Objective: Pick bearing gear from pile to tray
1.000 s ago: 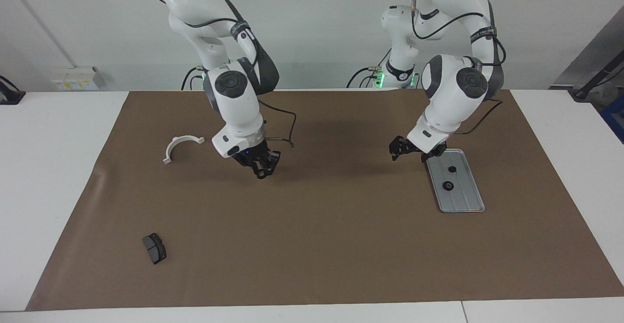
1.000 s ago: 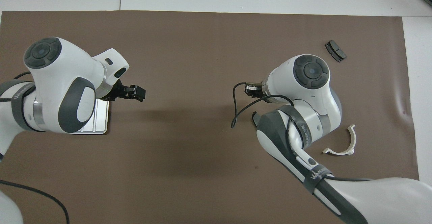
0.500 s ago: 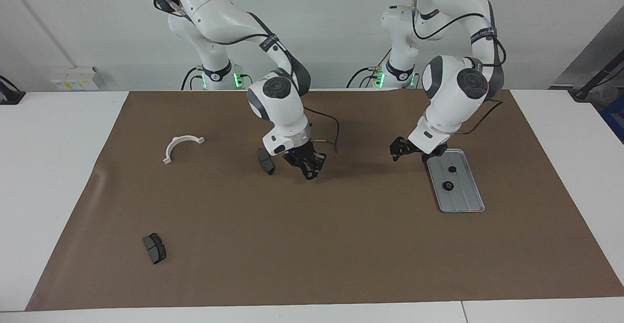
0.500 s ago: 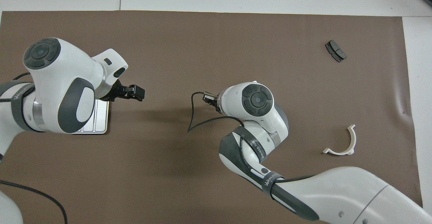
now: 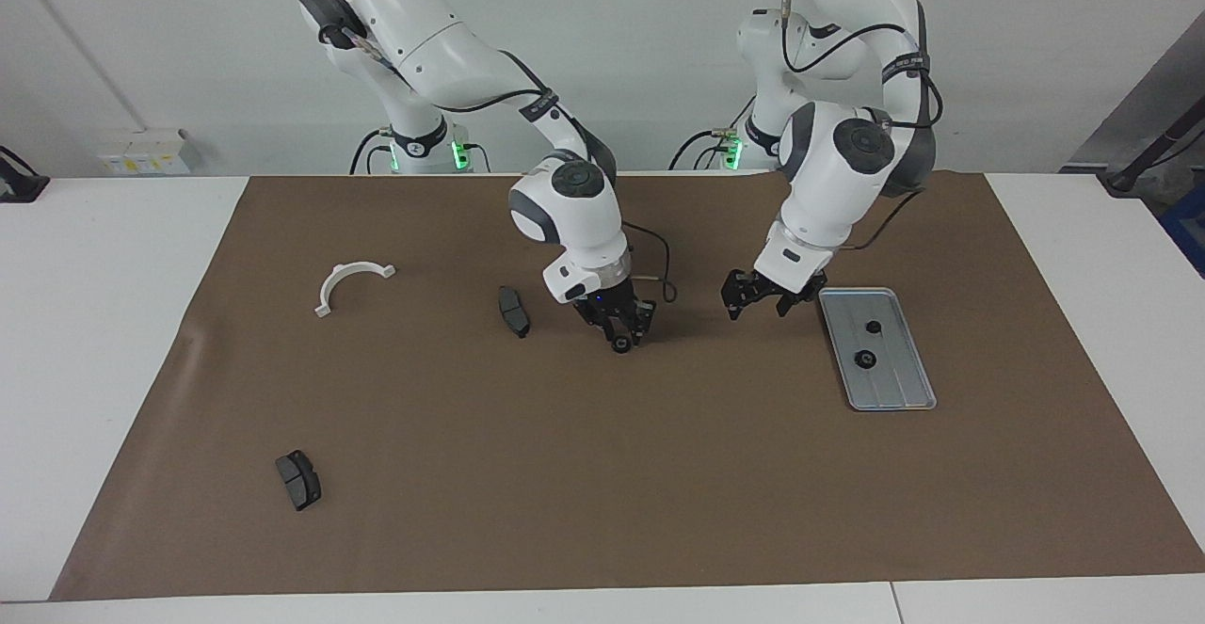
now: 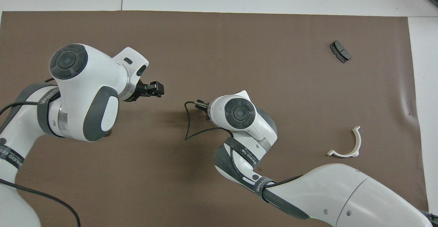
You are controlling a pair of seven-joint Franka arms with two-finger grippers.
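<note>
1. A white table is set against a plain white wall, and most of it is covered by a brown mat. A small crease is seen in the mat toward the right arm's end. A pale box is fixed low on the wall at that end.
2. What is left of the pile is spread out on the mat. A dark grey pad lies alone, farther from the robots than the white half-ring bracket, and well apart from it.
3. A second dark pad lies near the middle of the mat, just beside the right gripper.
4. The right gripper is held low over the middle of the mat. A small black round gear appears to be pinched between its narrowed fingers, though the part is tiny and this is not certain.
5. Green lights are lit at the arm bases.
6. The left gripper is held over bare mat, between the right gripper and the tray, with its fingers spread wide and nothing between them.
7. The tray lies flat on the mat toward the left arm's end. Two black gears are already in it: a smaller one nearer the robots and a larger one beside the middle.
8. A dark grey frame is seen at the room's edge past the table.
</note>
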